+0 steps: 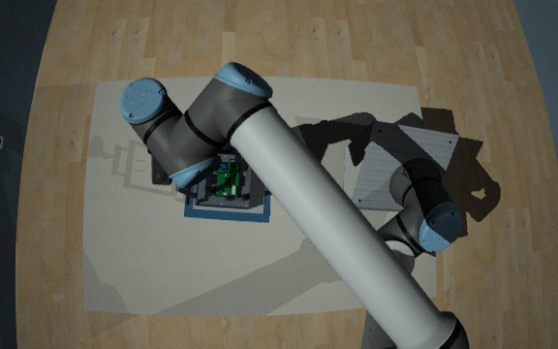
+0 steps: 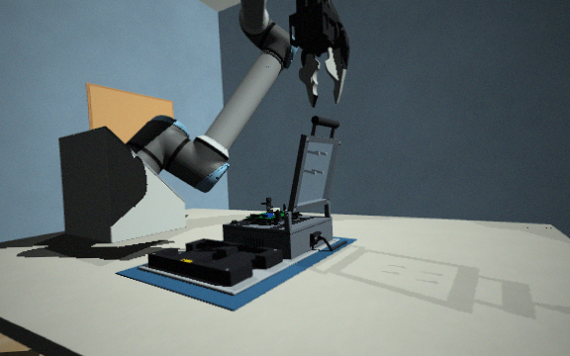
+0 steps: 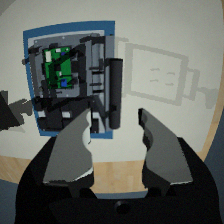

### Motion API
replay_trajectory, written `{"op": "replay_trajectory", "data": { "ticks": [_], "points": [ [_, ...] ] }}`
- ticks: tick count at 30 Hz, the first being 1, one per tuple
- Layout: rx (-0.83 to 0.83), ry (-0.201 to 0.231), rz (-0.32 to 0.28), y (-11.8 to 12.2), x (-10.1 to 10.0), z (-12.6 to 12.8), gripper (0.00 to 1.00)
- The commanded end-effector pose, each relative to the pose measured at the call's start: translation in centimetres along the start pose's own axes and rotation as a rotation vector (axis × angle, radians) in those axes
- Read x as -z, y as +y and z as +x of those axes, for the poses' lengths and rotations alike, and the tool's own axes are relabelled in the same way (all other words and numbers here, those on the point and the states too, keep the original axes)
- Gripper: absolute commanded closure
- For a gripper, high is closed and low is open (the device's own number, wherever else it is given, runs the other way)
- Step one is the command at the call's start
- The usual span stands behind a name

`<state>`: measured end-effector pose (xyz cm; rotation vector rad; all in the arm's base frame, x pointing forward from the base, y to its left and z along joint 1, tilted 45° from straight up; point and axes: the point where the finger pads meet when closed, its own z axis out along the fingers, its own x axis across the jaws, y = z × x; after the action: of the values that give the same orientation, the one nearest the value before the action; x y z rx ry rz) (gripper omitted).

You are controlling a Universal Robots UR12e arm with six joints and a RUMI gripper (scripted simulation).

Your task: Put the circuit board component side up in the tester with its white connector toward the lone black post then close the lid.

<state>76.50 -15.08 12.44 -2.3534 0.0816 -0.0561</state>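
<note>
- Claw [image 2: 324,101] hangs in the air with its tips pointing down, its two fingers parted by a moderate gap and nothing between them.
- Directly below the claw, apart from its tips, is the black bar handle [image 2: 326,122] on top of the tester's lid [image 2: 313,170]; in the wrist view the handle [image 3: 114,90] lies ahead of the gap between the fingers.
- Lid stands raised, close to upright, hinged at the tester's edge under the claw.
- Tester [image 2: 277,233], a dark grey box, sits on the table [image 2: 414,307] below the claw and a little toward the arm's base.
- Circuit board [image 1: 227,178], green, lies in the tester's open top; the wrist view shows it [image 3: 59,70] ahead and to the left of the fingers, component side up with a small blue part on it.
- Whether the pins pass through its holes, and where its white connector points, is too small to tell.
- Black tray [image 2: 216,259] rests beside the tester on the same blue mat [image 2: 231,299], farther from the claw than the tester.
</note>
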Motion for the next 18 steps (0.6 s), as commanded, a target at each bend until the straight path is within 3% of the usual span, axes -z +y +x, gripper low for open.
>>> {"op": "replay_trajectory", "data": {
  "ticks": [1, 18],
  "points": [
    [0.0, 0.001, -0.001, 0.02, -0.19, 0.04, 0.7],
    [0.0, 0.001, -0.001, 0.02, -0.41, 0.04, 0.7]
  ]
}}
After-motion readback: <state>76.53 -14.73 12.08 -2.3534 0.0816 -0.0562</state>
